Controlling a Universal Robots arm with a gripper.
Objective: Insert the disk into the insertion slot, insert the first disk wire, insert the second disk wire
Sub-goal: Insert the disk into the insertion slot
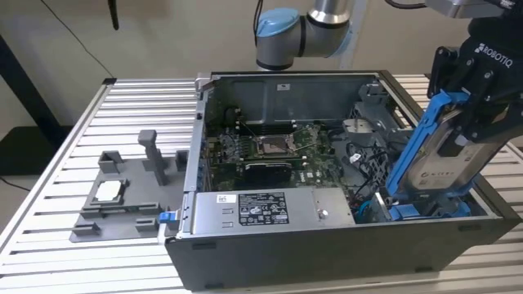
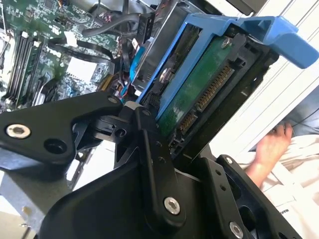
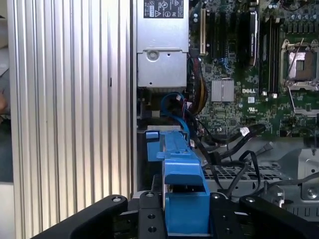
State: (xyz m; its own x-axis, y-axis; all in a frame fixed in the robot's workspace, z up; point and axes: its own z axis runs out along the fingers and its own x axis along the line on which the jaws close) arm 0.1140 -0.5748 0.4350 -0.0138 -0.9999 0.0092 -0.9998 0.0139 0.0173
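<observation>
Tool state: gripper (image 1: 476, 110) clenched on the disk (image 1: 437, 156), closed around its upper end.
Disk position: tilted; the lower end of its blue carrier (image 3: 183, 199) sits just inside the insertion slot (image 1: 413, 211), at the corner of the computer case (image 1: 327, 257) on the exterior view's right. The upper end stands well above the case rim.
Seating: not yet level, not fully in.
Jam risk: likely, in my judgement, if the disk is pushed at this tilt; a carrier edge could catch the cage trim.
Cable risk: cables (image 3: 227, 142) lie just beside the bay and could be pinched under the carrier.
Bystander: a person's hand (image 2: 269, 145) is near the case side; contact is possible if the arm swings outward.
</observation>
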